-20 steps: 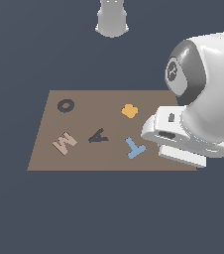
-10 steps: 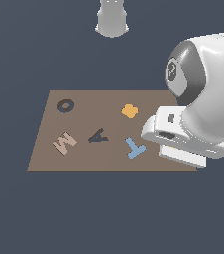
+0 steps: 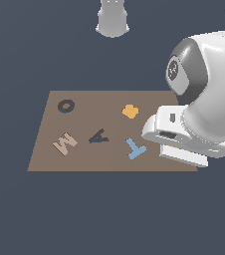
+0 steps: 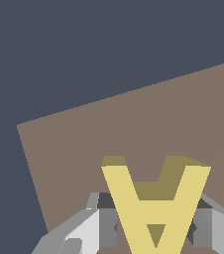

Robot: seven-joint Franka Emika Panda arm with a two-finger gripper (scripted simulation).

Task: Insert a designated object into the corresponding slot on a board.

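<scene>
Pale-yellow A block [image 4: 156,208]: seen only in the wrist view, pinched between the gripper [image 4: 153,225] fingers [image 4: 91,230], which press on its two sides. Whether it hangs clear of the surface or touches it cannot be told from this angle.

Board [image 4: 134,129]: flat brown sheet lying behind the block in the wrist view; one corner and two edges show against dark floor. In the exterior view the board [image 3: 84,159] lies flat, with the arm's white body covering its corner on the exterior view's right.

A-shaped slot [image 3: 99,136]: dark recess near the board's middle, unfilled.

Other items on the board: dark ring-shaped O recess [image 3: 65,105]; tan M/W-shaped piece [image 3: 64,143]; blue T-shaped piece [image 3: 135,148], just beside the arm; orange lobed piece [image 3: 130,111].
</scene>
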